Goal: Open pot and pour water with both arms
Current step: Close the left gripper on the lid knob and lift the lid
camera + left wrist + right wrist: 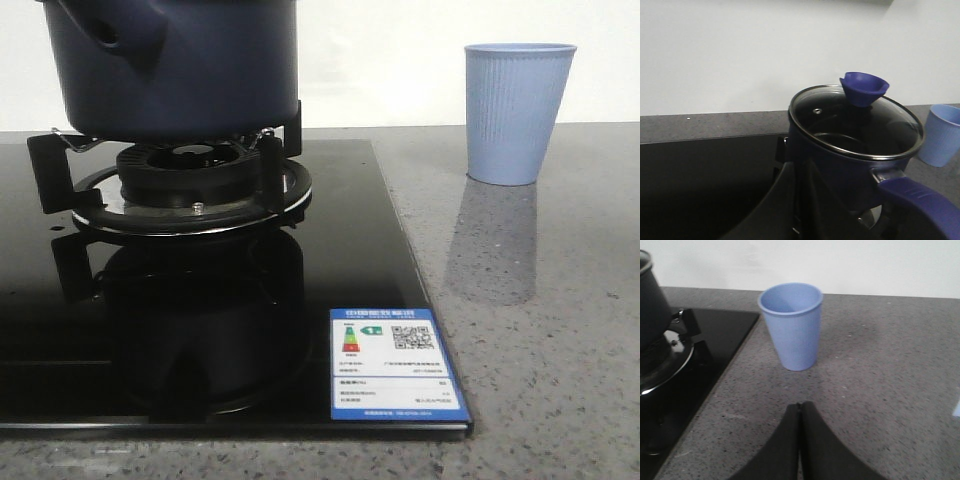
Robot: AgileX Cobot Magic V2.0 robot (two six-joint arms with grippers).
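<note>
Jaws of right gripper [799,440] pressed together, empty, low over grey counter [880,360] near light blue cup [790,325]. Left gripper [790,210]: you can't tell jaw state, only dark finger shapes visible. Pot [855,150] sits on burner grate [190,185] of black glass hob [200,330], navy, matte, glass lid [850,120] on, blue knob [863,88] upright. Watch lid: slick glass, off-centre pinch on knob may tip it. Your left arm is close to the long handle [920,205]; risk of nudging pot off grate.

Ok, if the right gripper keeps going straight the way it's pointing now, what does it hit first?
Most likely the light blue cup. The right gripper, fingers together, points across bare countertop at the cup, which stands upright slightly off its line. Nothing lies between them, though depth is hard to judge.
</note>
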